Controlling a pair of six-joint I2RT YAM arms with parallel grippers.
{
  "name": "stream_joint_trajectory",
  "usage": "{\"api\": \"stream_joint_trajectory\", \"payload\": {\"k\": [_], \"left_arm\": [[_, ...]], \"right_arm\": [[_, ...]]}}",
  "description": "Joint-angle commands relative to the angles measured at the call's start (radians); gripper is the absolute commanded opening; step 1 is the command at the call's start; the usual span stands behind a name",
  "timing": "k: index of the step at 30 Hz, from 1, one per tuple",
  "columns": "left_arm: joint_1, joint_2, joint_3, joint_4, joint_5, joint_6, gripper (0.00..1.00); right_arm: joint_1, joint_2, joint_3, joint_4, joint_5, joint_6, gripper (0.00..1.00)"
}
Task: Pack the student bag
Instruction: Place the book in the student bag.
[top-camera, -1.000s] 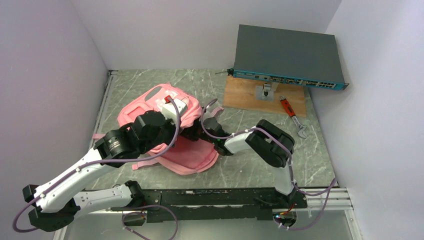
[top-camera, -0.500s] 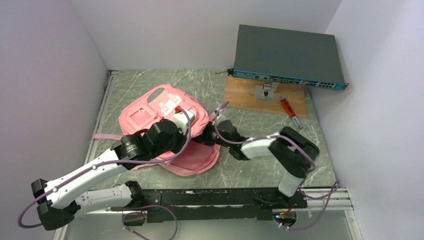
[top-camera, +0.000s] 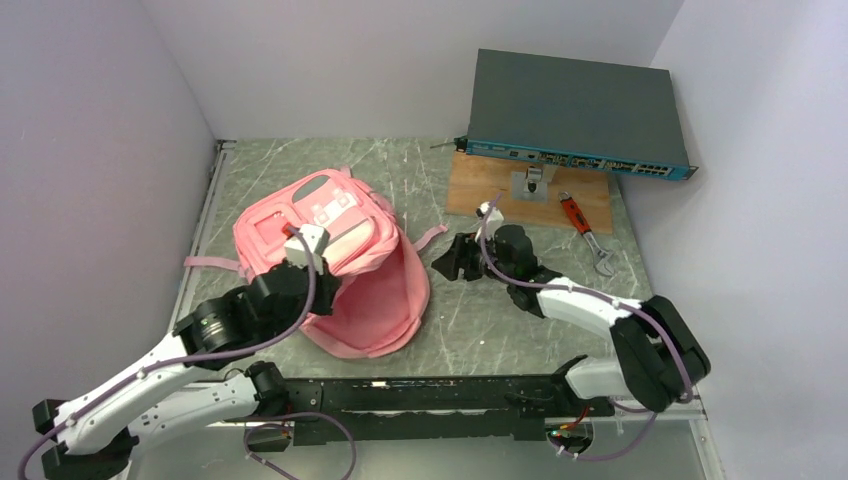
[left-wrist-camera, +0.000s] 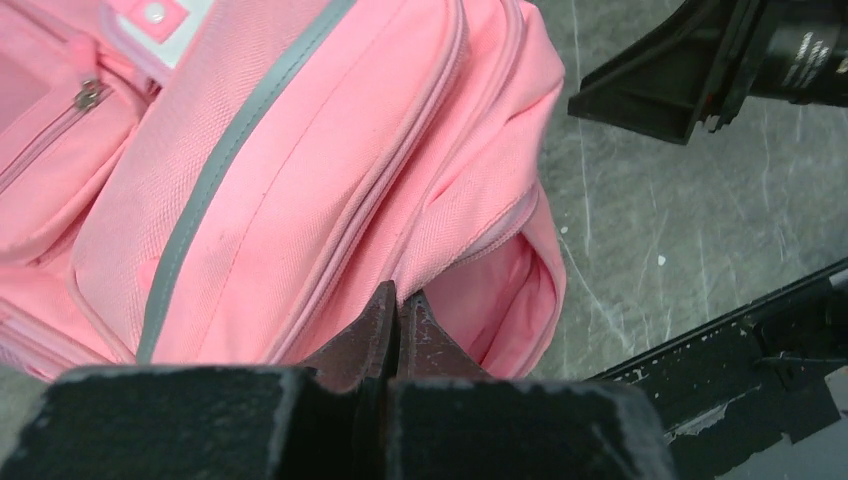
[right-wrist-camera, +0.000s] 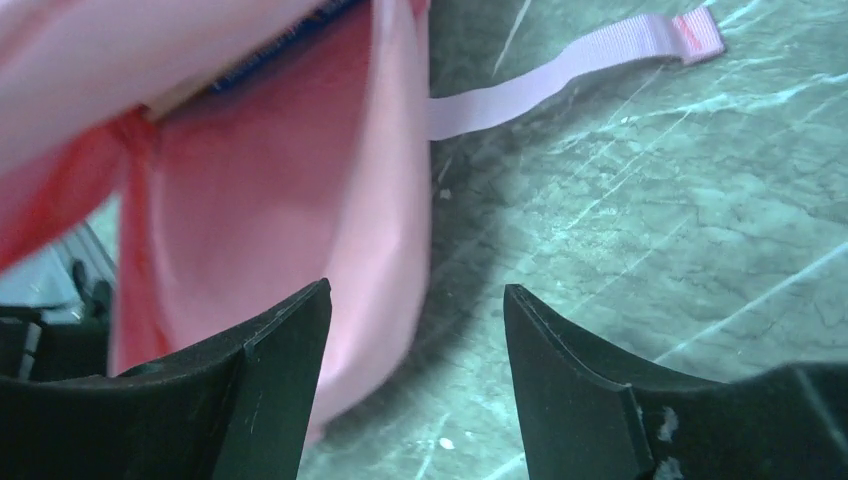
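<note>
Student bag (top-camera: 270, 235) lies on L-centre of marble-look table (top-camera: 480, 320), front w/ grey-trimmed pockets facing up and toward far-L, white tag (top-camera: 335, 212) visible near top. Main opening faces the near-R side; pink lining shows inside, mouth gaping. L gripper (left-wrist-camera: 397, 300) clenched: fingers pressed flat together, tips right at rim of the opening beside the zip seam, apparently pinching the fabric edge there; the pinch itself is hidden under the tips. In the L wrist view the bag (left-wrist-camera: 300, 150) fills most of the frame, w/ a pocket zip pull at upper L. R gripper (top-camera: 452, 260) sits low over table just R of bag, not touching it, pointed toward the opening. R wrist view: fingers spread apart (right-wrist-camera: 415, 300), nothing btwn them but bare table; bag lining (right-wrist-camera: 270, 200) ahead-L. One pink strap (right-wrist-camera: 570, 80) lies loose on the table ahead of the R gripper; another strap end sticks out on bag's L side. Far-R corner: grey network switch (top-camera: 575, 105), teal front, resting on a wooden board (top-camera: 480, 190). Orange-handled wrench (top-camera: 583, 225) lies at the board's R end, well apart from bag.
</note>
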Motion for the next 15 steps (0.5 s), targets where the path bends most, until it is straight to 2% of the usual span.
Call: {"api": "stream_joint_trajectory", "payload": {"k": [1,6,8,15], "left_arm": [[0.004,-0.079,-0.004,-0.046,-0.179,-0.090,0.00],[0.003,-0.140,0.006,-0.086,-0.218,-0.105,0.00],[0.004,-0.156,0.019,-0.097,-0.232,-0.098,0.00],[0.004,-0.183,0.069,-0.136,-0.306,-0.071,0.00]], "right_arm": [[-0.005,0.113,0.151,-0.062,-0.116,-0.288,0.68],[-0.003,0.243,0.214,0.156,-0.212,-0.432,0.70],[-0.001,0.287,0.261,0.188,-0.233,-0.483,0.71],[0.059,0.413,0.400,0.056,-0.384,-0.857,0.70]]}}
